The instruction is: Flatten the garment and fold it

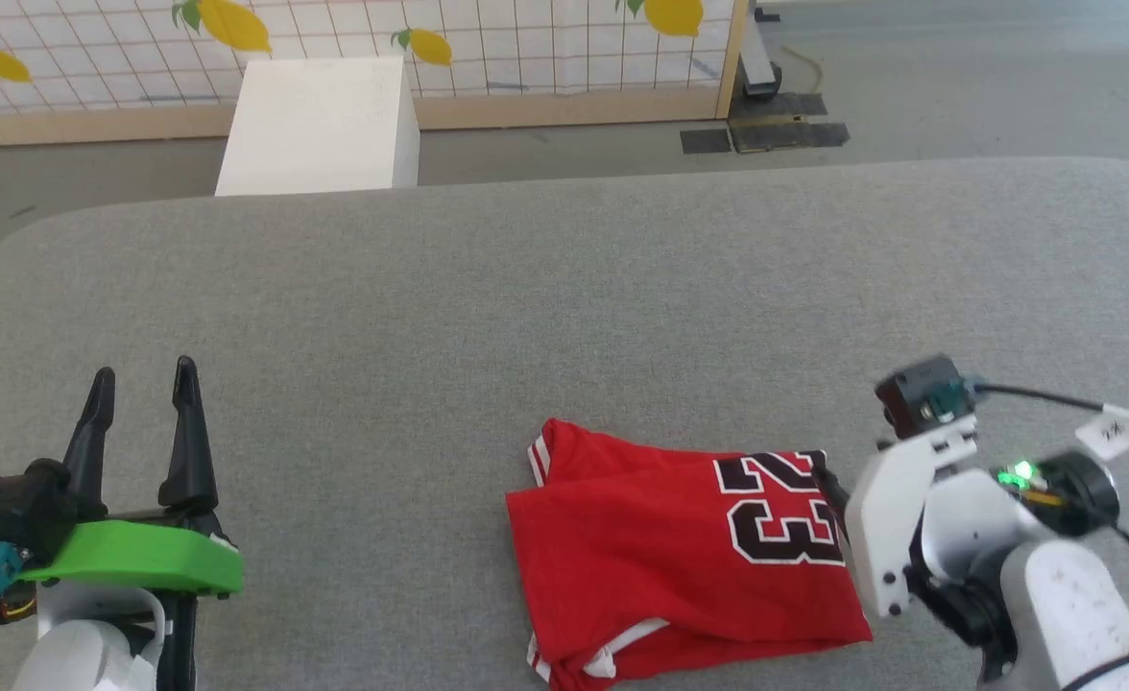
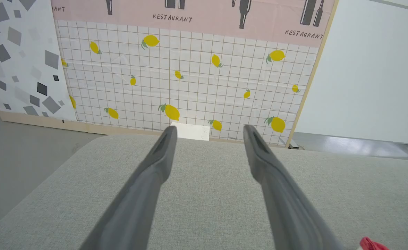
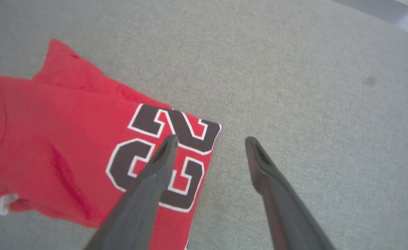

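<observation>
The garment (image 1: 680, 557) lies folded into a compact red rectangle near the table's front edge, with the black "23" print facing up at its right end and striped trim showing at its left corners. My right gripper (image 3: 209, 142) stands open over the garment's (image 3: 58, 146) right edge. One finger (image 3: 155, 173) is above the print and the other is above bare table, with nothing between them. Its white wrist (image 1: 896, 518) sits just right of the shirt. My left gripper (image 1: 142, 379) is open over the table at the far left, well away from the garment; in the left wrist view (image 2: 207, 130) it holds nothing.
The grey fabric table (image 1: 564, 307) stretches wide behind and on both sides of the shirt. A white box (image 1: 320, 125) stands on the floor past the far edge, before a lemon-print wall panel (image 1: 526, 48). A black cable (image 1: 1054, 398) runs off my right wrist.
</observation>
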Controlling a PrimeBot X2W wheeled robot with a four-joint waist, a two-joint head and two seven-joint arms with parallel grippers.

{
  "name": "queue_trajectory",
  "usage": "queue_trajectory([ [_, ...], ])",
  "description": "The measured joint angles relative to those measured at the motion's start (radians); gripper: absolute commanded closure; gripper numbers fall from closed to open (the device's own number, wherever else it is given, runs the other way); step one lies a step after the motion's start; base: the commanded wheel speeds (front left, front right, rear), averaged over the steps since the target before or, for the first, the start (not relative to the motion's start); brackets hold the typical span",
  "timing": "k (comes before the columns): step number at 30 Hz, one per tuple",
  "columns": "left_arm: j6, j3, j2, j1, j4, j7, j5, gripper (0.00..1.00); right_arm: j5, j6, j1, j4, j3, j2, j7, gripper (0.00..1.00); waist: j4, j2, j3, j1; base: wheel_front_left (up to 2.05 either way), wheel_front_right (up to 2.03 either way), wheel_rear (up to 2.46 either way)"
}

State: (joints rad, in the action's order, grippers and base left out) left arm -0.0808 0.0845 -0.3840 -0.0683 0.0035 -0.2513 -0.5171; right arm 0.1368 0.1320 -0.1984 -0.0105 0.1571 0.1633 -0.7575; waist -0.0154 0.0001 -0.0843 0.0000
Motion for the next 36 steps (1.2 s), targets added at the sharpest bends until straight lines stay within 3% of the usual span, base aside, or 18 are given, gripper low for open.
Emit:
queue_trajectory([
  [6,0.001,0.000,-0.001,0.000,0.002,-0.001,0.000,0.00,-0.032,0.000,0.064,-0.048,-0.055,-0.056,-0.030,0.00,0.022,0.0000,-0.022,0.0000,0.00,0.00,0.00],
  [19,0.010,0.011,0.001,-0.003,0.018,-0.001,-0.001,0.00,-0.045,0.000,0.053,-0.219,-0.042,-0.069,-0.017,0.00,0.063,0.0000,-0.051,0.0000,0.00,0.00,0.00],
  [20,0.010,0.012,0.001,-0.003,0.019,-0.001,-0.002,0.00,-0.040,0.000,0.050,-0.225,-0.042,-0.068,-0.015,0.90,0.064,-0.0001,-0.050,0.0000,0.00,0.00,0.00],
  [21,0.010,0.013,0.001,-0.003,0.020,-0.001,-0.002,0.00,-0.036,0.000,0.048,-0.230,-0.041,-0.066,-0.011,1.00,0.064,-0.0001,-0.050,0.0000,0.00,0.00,0.00],
  [28,0.015,0.025,0.000,-0.009,0.019,-0.001,-0.002,0.00,0.024,0.001,0.029,-0.218,0.018,-0.004,0.008,1.00,0.072,0.0000,-0.053,0.0000,0.00,0.00,0.00],
  [36,0.018,0.029,0.005,-0.033,0.009,0.000,-0.003,0.00,0.145,0.000,-0.051,-0.078,0.179,0.226,-0.111,1.00,0.021,0.0000,-0.065,0.0000,0.00,0.00,0.00],
])
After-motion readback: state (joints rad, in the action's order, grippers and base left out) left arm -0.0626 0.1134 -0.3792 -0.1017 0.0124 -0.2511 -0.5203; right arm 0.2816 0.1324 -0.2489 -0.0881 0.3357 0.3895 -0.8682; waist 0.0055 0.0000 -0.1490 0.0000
